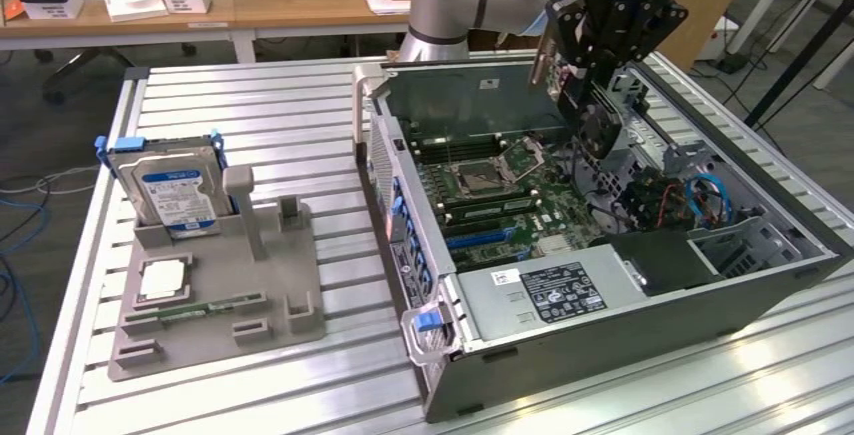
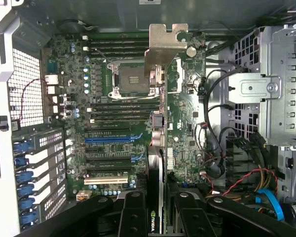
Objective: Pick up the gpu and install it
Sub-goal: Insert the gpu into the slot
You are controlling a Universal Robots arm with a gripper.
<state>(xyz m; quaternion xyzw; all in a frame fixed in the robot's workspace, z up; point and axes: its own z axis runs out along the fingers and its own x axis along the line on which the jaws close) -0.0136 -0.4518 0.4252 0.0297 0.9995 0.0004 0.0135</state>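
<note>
Installation step is being judged in hand: gpu (image 2: 157, 158) is being held edge-on by the gripper (image 2: 158, 210), jaws part-closed on it, above the motherboard (image 2: 187, 113) middle, inside the open case (image 1: 601, 335). Alignment with an expansion slot (image 2: 108, 139) is being judged necessary.

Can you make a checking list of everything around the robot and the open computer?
Surface: slatted metal table, bearing an open computer case and a grey holder tray.
Job's things: gpu hangs edge-on above the motherboard, not yet in a slot.
Clutter: hard drive standing in the tray; memory stick lying in it.
Grippers: pincer shut on the gpu.
Cables: coloured wires bundled inside the case.
Surroundings: wooden desks behind the table.
</note>
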